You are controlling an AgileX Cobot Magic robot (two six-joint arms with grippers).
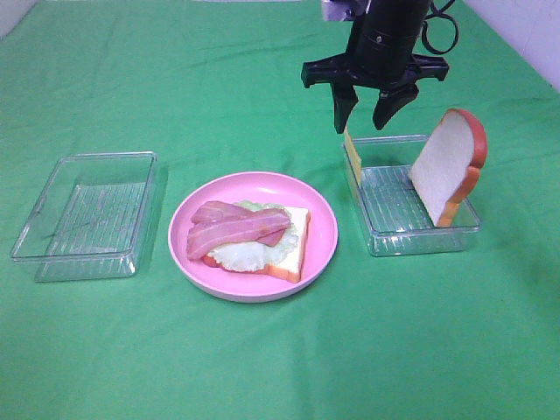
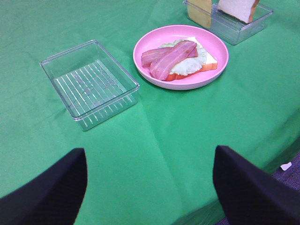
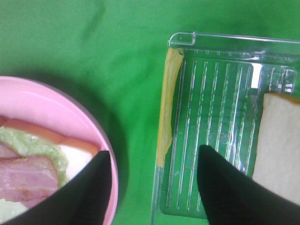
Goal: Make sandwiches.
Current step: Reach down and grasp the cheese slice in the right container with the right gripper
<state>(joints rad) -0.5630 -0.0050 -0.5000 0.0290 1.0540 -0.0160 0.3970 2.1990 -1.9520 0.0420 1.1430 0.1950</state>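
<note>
A partly built sandwich lies on the pink plate (image 1: 325,229): a bread slice (image 1: 294,248), pale lettuce (image 1: 238,256) and bacon strips (image 1: 232,229) on top. A yellow cheese square (image 1: 352,154) stands on edge against the left wall of the right clear tray (image 1: 420,245), and a second bread slice (image 1: 446,166) leans at that tray's right end. My right gripper (image 1: 364,112) hangs open just above the cheese (image 3: 166,103), one finger (image 3: 89,192) on each side and not touching it. My left gripper (image 2: 150,187) is open and empty, high over the cloth at the near side.
An empty clear tray (image 1: 87,214) sits left of the plate, also seen in the left wrist view as the tray (image 2: 89,84). Green cloth covers the whole table. The table's edge shows near the left gripper's finger (image 2: 253,187).
</note>
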